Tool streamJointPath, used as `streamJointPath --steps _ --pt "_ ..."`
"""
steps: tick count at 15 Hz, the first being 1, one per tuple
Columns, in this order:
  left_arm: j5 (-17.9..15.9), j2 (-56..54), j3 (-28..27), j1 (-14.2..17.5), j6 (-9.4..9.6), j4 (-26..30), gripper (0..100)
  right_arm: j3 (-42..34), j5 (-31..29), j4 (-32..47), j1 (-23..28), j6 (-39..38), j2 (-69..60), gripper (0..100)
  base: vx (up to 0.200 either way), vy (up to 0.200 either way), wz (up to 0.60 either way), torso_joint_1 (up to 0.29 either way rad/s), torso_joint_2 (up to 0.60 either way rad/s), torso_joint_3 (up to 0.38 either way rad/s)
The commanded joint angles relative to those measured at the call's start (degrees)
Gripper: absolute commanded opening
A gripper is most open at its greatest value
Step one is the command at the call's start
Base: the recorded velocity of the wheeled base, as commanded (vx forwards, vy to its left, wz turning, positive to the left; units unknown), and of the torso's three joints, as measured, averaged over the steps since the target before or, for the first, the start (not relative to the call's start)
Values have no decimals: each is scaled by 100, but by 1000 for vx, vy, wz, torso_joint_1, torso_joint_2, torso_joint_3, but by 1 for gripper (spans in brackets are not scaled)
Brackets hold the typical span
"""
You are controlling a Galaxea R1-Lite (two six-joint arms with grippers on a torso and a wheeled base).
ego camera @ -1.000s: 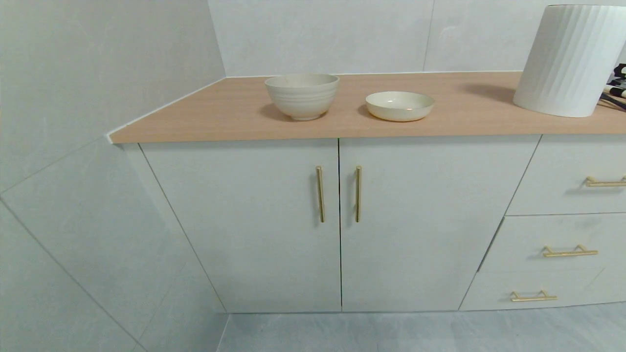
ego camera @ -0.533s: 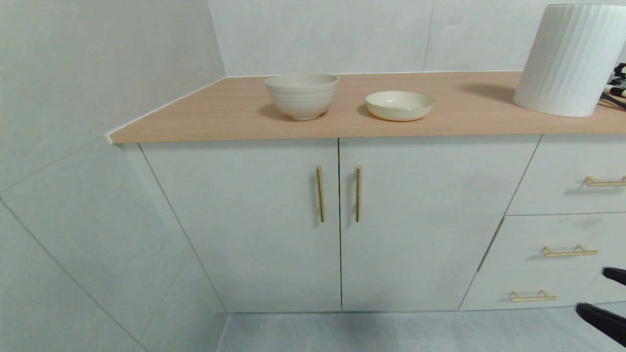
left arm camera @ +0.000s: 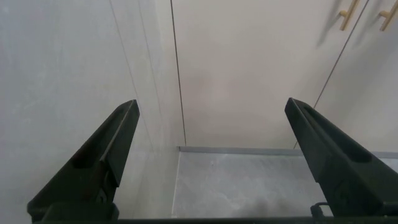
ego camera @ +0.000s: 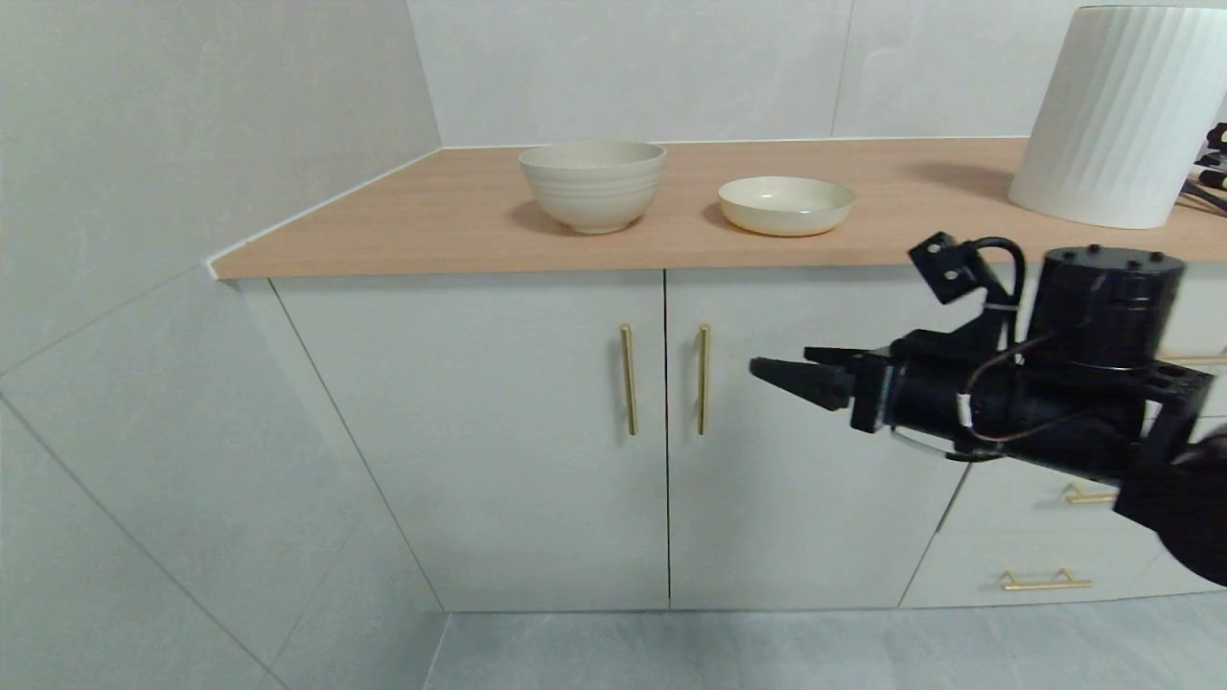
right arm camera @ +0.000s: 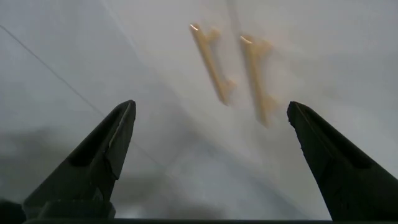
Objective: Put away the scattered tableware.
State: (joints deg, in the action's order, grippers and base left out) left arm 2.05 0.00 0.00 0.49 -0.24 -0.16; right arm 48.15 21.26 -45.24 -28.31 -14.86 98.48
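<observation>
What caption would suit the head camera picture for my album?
Open right gripper before the closed cabinet doors, beside their gold handles; bowl and shallow dish sit on the counter above.

On the counter (ego camera: pixel 431 225) we see the bowl (ego camera: pixel 592 187) left of the dish (ego camera: pixel 786 205), with a canister (ego camera: pixel 1117 115) at the far right. Below are 2 doors (ego camera: pixel 479 431), with drawers (ego camera: pixel 978 556) to their right. The right gripper (ego camera: pixel 767 370) hangs before the right one.

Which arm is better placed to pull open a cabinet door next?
Right. The right gripper is open, level with the gold door handles and pointing at them. The left gripper, also open, faces the lower part of the cabinet, with the handles farther off.
</observation>
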Motion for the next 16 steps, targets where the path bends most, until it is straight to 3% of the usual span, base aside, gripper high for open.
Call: streamJointPath --steps 1,7,11,16 --pt "-3 0 0 4 -2 -2 100 704 27 103 -289 -210 1042 100 0 0 0 0 0 0" --pt "-3 0 0 4 -2 -2 100 1065 -245 42 -413 -615 1605 100 0 0 0 0 0 0" --pt "-3 0 0 4 -2 -2 100 1460 -975 -319 -456 -606 2053 100 0 0 0 0 0 0" --pt "6 0 0 4 -2 -2 100 1495 -1045 -679 -536 -623 2229 100 0 0 0 0 0 0"
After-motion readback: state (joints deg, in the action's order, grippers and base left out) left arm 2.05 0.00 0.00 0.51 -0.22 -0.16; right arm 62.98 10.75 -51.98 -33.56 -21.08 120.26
